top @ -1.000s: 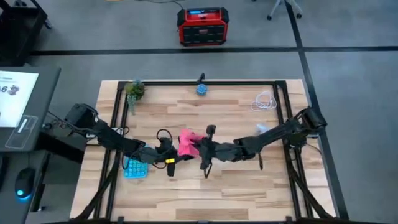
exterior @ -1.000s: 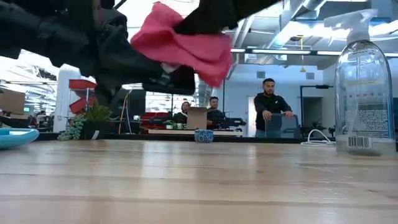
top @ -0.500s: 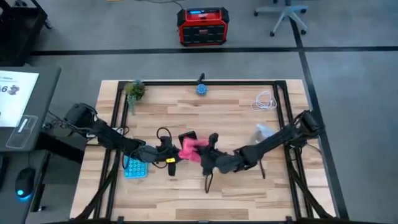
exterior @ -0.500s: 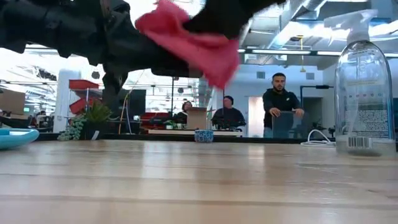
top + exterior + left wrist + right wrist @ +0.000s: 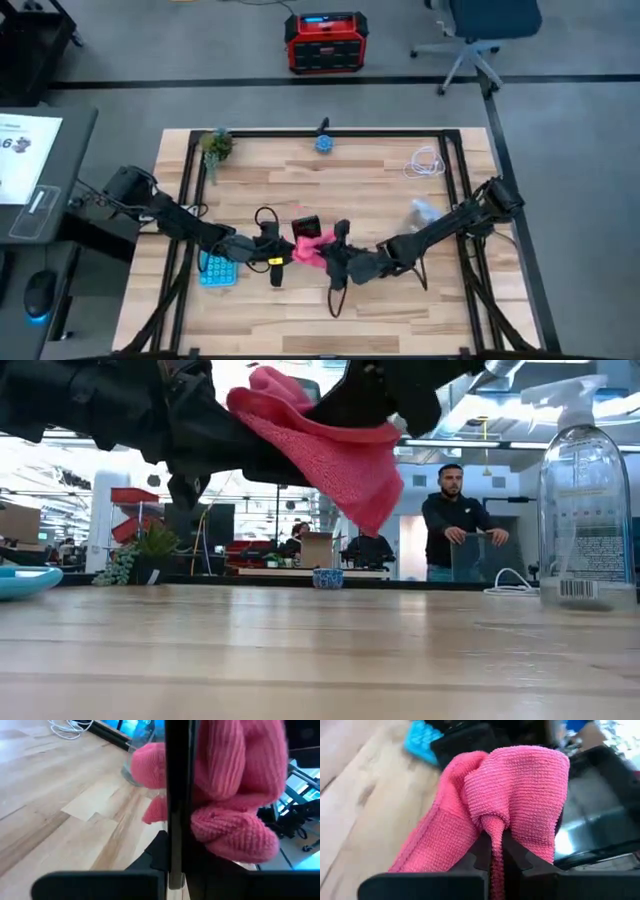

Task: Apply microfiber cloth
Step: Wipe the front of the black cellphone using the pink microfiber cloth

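Observation:
The pink-red microfiber cloth [image 5: 310,249] hangs bunched from my right gripper [image 5: 329,256], which is shut on it above the table's middle. Its folds lie against one face of a black phone [image 5: 305,225], which my left gripper [image 5: 287,243] holds clear of the table. In the left wrist view the phone [image 5: 175,790] shows edge-on with the cloth [image 5: 235,795] beside it. In the low view the cloth [image 5: 335,455] droops well above the wood. My left gripper is shut on the phone's lower end [image 5: 175,865], which stands edge-on between the fingers. The phone is lifted clear of the table. The gripper's own body hides the pads. My right gripper pinches a gathered fold of the cloth [image 5: 492,837] between its two fingers, several layers thick. It comes level from the table's right side. The cloth is lifted clear, bunched past the fingers against the phone's glossy face [image 5: 592,820], one flap [image 5: 365,490] hanging slack.
A light blue tray [image 5: 218,270] lies under the left arm. A clear spray bottle [image 5: 585,500] stands at the right. A small plant [image 5: 215,145], a blue bowl [image 5: 324,143] and a white cable [image 5: 427,162] lie along the far edge. People are in the room behind.
My right gripper has moved toward the table's near edge and a little down, drawing the cloth along the phone's face. The cloth's free flap now hangs lower and more spread out. The phone has stayed about where it was.

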Robot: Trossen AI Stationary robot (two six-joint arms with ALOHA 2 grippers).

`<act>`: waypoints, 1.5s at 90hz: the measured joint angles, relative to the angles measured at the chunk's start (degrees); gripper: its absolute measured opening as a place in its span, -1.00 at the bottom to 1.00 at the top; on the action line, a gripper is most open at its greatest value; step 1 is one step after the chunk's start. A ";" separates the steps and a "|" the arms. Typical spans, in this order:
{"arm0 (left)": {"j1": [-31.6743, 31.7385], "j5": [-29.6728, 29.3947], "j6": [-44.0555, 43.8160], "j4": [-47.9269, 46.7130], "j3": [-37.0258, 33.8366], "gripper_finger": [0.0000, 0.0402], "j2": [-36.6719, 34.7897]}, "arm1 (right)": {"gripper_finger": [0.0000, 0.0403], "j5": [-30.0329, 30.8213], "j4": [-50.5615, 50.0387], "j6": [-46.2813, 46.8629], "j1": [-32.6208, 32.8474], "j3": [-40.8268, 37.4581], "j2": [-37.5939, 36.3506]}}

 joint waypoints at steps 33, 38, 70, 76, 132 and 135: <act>0.02 -1.15 -1.38 0.34 0.19 -0.95 -0.24 | -1.00 2.31 15.47 0.08 -4.84 2.92 -0.04; -0.07 -0.35 -1.20 -0.10 0.13 -0.95 -0.11 | -1.00 -1.09 14.04 0.06 -4.97 2.92 -0.04; 0.01 -1.19 -0.07 -0.30 0.04 -0.95 -0.08 | -1.00 -5.77 -4.25 5.78 -2.61 3.10 0.20; 0.04 -2.27 -0.16 -0.03 0.04 -0.95 -0.07 | -1.00 1.17 -5.80 8.44 -1.52 3.06 0.23; -0.21 -10.13 5.94 9.74 0.82 -0.95 0.23 | -1.00 5.32 0.69 20.53 1.72 1.61 0.28; -0.34 -10.15 6.17 9.95 0.91 -0.95 0.22 | -1.00 4.40 1.13 19.29 1.70 1.61 0.28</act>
